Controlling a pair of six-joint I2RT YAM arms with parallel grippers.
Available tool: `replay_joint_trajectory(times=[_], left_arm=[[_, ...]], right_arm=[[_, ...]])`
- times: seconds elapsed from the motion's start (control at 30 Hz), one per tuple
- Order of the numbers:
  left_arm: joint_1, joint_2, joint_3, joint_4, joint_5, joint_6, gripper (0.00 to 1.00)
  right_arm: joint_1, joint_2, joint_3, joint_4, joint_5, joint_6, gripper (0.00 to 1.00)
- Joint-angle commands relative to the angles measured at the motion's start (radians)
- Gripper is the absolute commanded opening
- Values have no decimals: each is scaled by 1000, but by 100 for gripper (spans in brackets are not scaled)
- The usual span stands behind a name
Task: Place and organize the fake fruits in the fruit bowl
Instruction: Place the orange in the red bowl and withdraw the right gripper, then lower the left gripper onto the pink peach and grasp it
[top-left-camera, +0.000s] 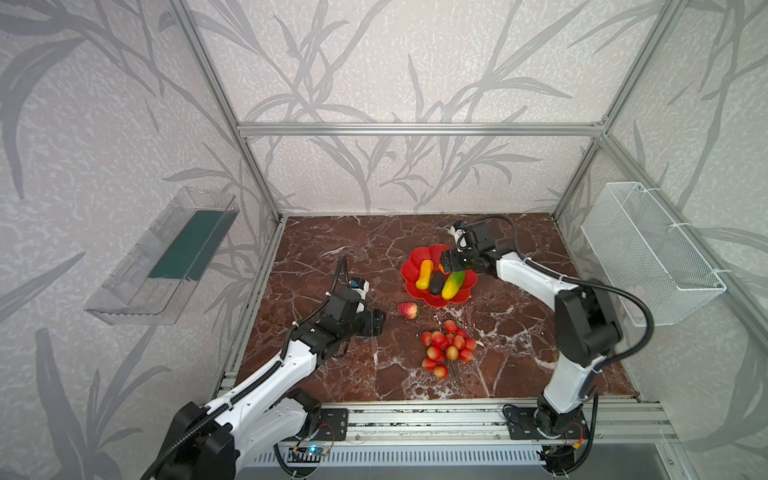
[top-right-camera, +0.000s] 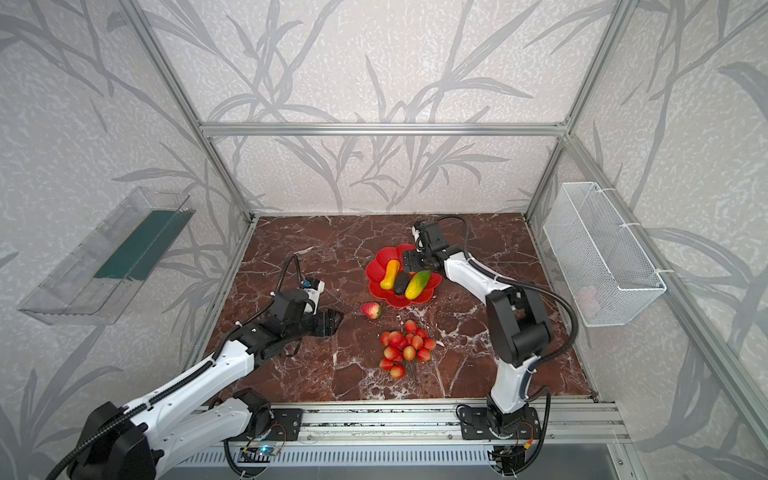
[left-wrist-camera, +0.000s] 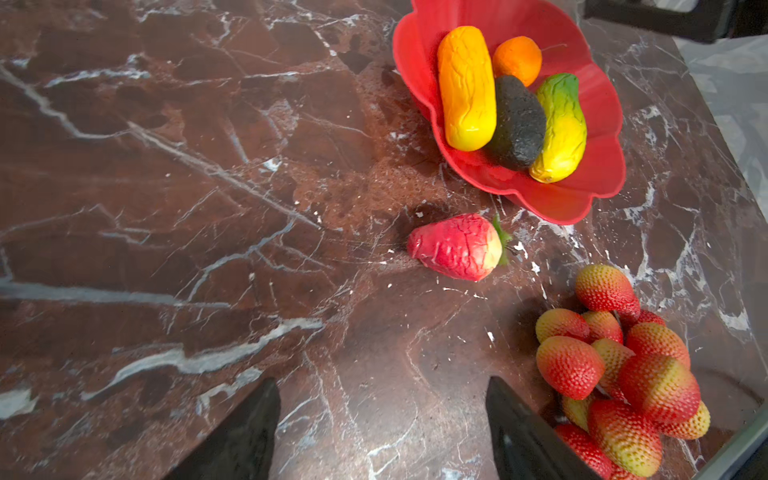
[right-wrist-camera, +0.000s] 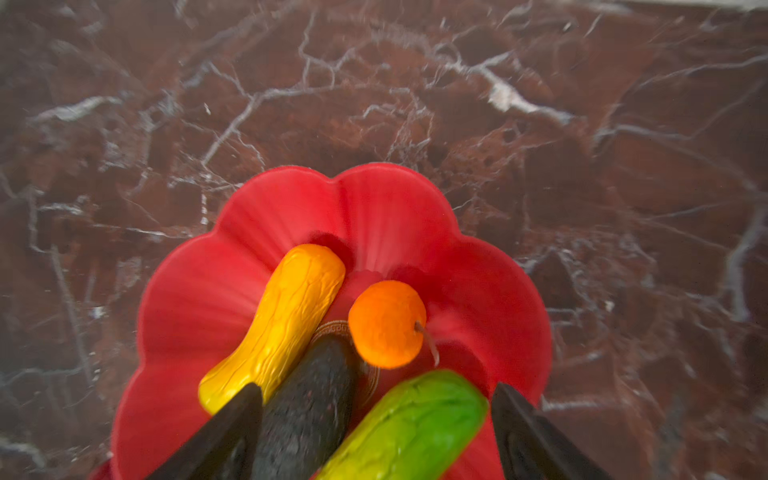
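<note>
While the right gripper (right-wrist-camera: 376, 387) hangs over the fruit bowl (top-left-camera: 414, 258), jaws spread wide and pinching nothing, we see four fruits lying inside: the yellow-orange curved fruit (top-left-camera: 424, 274), the dark bumpy oval (top-left-camera: 436, 284), the green-yellow oblong (top-left-camera: 452, 284) and the small orange ball (right-wrist-camera: 386, 324). The red strawberry (top-left-camera: 408, 310) and the cluster of red-pink balls (top-left-camera: 448, 347) lie on the marble table (top-left-camera: 332, 249) outside the bowl. The left gripper (left-wrist-camera: 381, 381), jaws apart and empty, hovers near the strawberry.
</note>
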Motion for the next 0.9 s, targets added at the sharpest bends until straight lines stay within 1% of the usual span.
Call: replay_joint_trajectory(times=[0.0,0.1,0.17,0.27,0.4,0.63,0.87], left_arm=[[-32,55,56,60,32,63,78],[-81,139,108,55,17,100,78],[-115,196,149,41,-2,116,78],[-148,280,200,32,-19,131,78],[-160,373,253,40,-18,129,79],[-169,512,330,41,-28,104,79],[-172,631,401,16,-32,88,79]], right_arm=[[-6,-181,-134,78,-22,48,91],[-5,-336,-290,116,-40,80,94],[-6,-425,-366,112,-40,95,96],[-7,-541,-437,73,-37,103,98],[-6,-670,-511,25,-21,105,100],[-6,-811,-586,-54,16,98,99],[-6,-886,-616,-96,34,92,99]])
